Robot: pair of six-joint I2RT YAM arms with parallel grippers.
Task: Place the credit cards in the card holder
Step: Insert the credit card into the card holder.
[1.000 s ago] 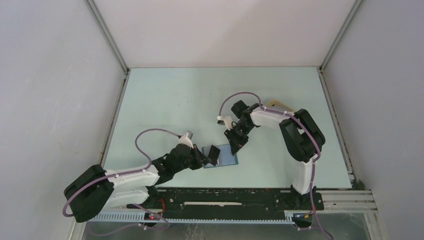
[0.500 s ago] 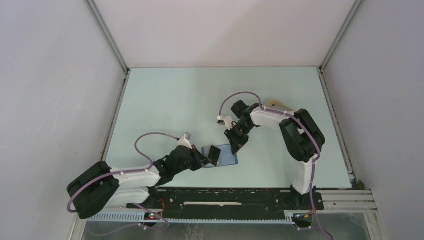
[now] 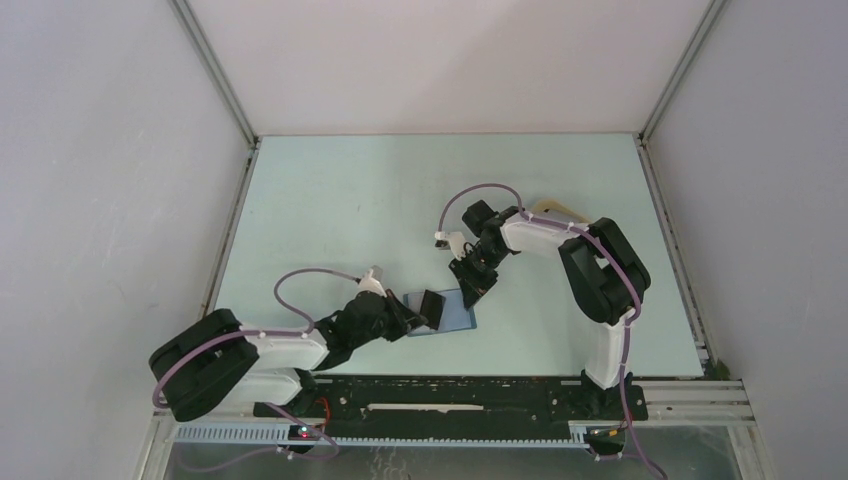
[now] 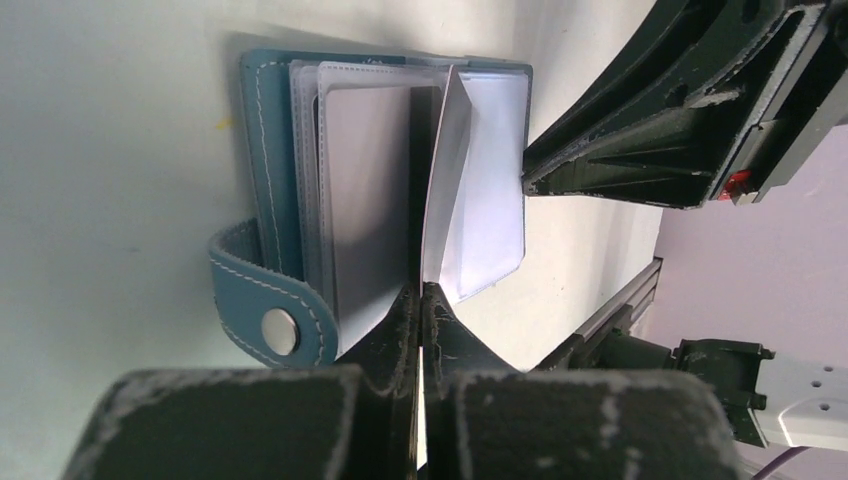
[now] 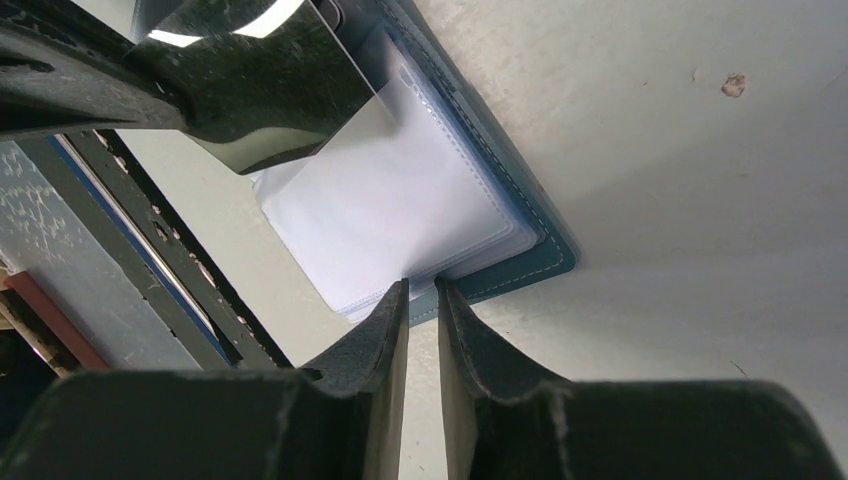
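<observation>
The blue card holder (image 3: 458,316) lies open on the table between both arms, its clear sleeves (image 5: 400,210) facing up and its snap strap (image 4: 270,315) to one side. A grey credit card (image 4: 365,200) sits in one sleeve. My left gripper (image 4: 421,290) is shut on another thin credit card (image 4: 442,180), which stands on edge over the open sleeves; it looks dark and glossy (image 5: 280,100) in the right wrist view. My right gripper (image 5: 422,286) has its tips at the holder's blue edge (image 5: 530,265), jaws a narrow gap apart with that edge between them.
A beige tray (image 3: 556,209) peeks out behind the right arm's upper link. The black rail (image 3: 450,395) carrying the arm bases runs along the near table edge, close to the holder. Grey walls enclose the table on three sides.
The left arm's elbow and shoulder have swung to the right while its gripper stayed at the holder. The right arm and the holder have not moved.
</observation>
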